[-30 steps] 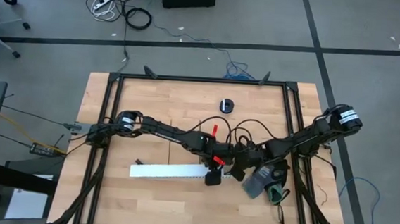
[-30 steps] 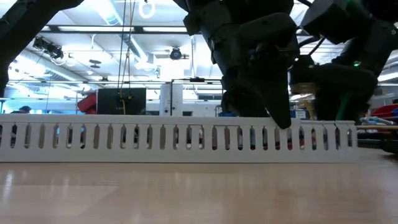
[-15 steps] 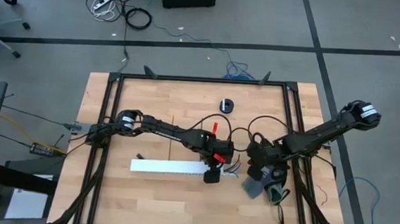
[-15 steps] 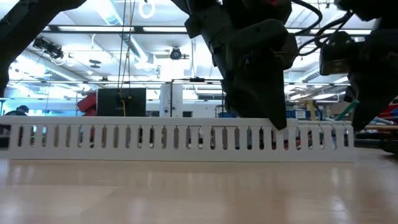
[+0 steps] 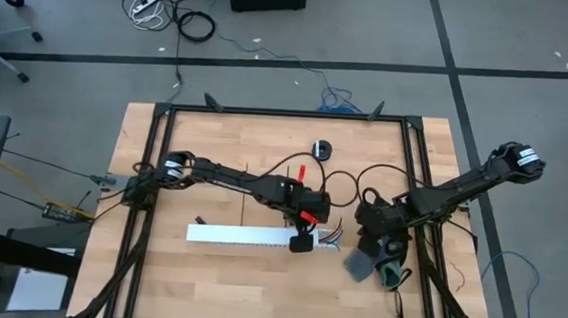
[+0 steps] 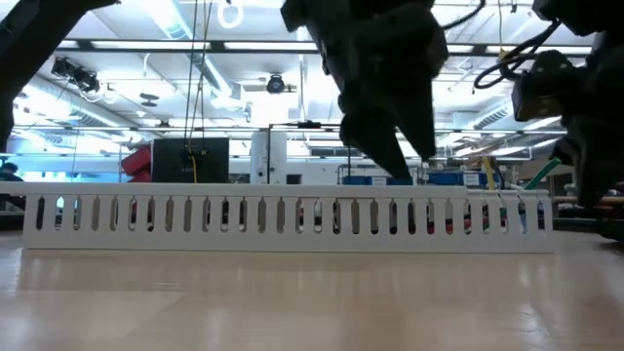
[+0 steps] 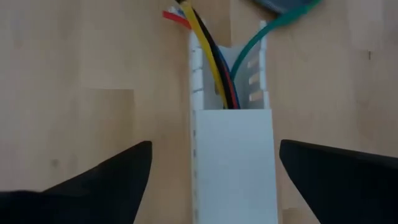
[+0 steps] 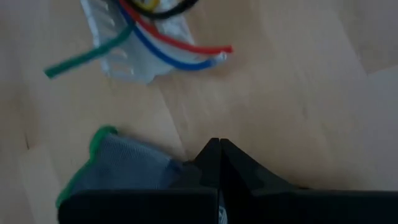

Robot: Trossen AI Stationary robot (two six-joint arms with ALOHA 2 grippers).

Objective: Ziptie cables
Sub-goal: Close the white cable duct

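Note:
The cables [image 7: 219, 68], yellow, black, red, blue and green wires, lie in the white slotted channel [image 5: 238, 237] and stick out of its right end [image 5: 331, 237]. My left gripper [image 7: 215, 149] hangs open just above that end. Its fingers stand on either side of the channel [image 7: 233, 162] and touch nothing. In the low view it [image 6: 409, 161] is clear of the channel's top. My right gripper [image 8: 217, 149] is shut, off the channel's right end [image 5: 372, 225], above a grey glove's edge. A thin black strip [image 5: 245, 201], perhaps a ziptie, lies on the table behind the channel.
A grey glove with a green cuff [image 5: 372, 263] lies right of the channel, under my right arm. A small black round thing [image 5: 322, 149] sits toward the far edge. The black frame rails [image 5: 411, 168] border the wooden table. Bare wood shows at the near left.
My left gripper has risen off the channel's right end and its fingers now stand wider apart. My right gripper, still shut, has drawn back from the channel's end toward the table's right edge and a little upward. The channel and cables have shifted a little toward the far side.

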